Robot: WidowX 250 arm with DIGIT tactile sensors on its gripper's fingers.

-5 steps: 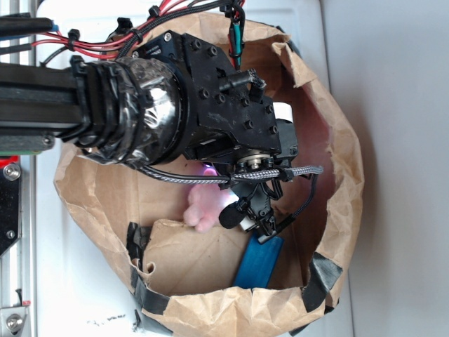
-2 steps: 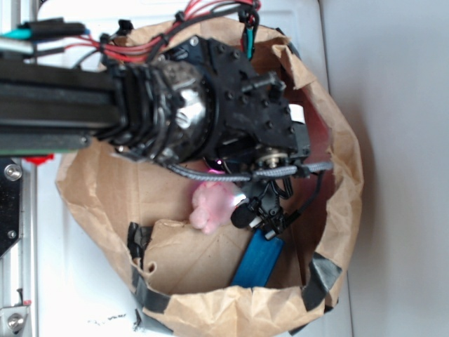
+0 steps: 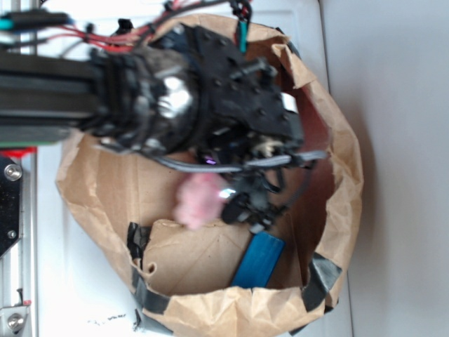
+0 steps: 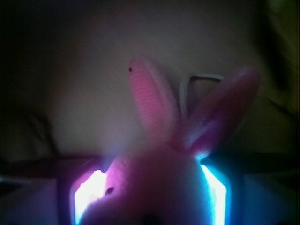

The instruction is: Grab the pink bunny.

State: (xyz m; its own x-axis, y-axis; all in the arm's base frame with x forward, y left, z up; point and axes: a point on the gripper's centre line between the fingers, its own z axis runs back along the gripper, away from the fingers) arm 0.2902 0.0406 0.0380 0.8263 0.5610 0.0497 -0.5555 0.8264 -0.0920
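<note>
The pink bunny (image 3: 197, 200) hangs blurred inside the brown paper bag, right next to my gripper (image 3: 242, 206). In the wrist view the bunny (image 4: 154, 183) fills the space between my two lit fingers (image 4: 90, 193), touching both, with its two pink ears standing up above them. My gripper (image 4: 150, 199) is shut on its body. The bunny's lower part is hidden by the frame edge.
The brown paper bag (image 3: 231, 309) has crumpled upright walls, taped with black at the front corners. A blue rectangular block (image 3: 257, 260) lies on the bag floor below my gripper. The arm and its cables cover the bag's upper left part.
My gripper has moved up and to the left, away from the blue block, and the bunny has moved with it. The arm is blurred by motion.
</note>
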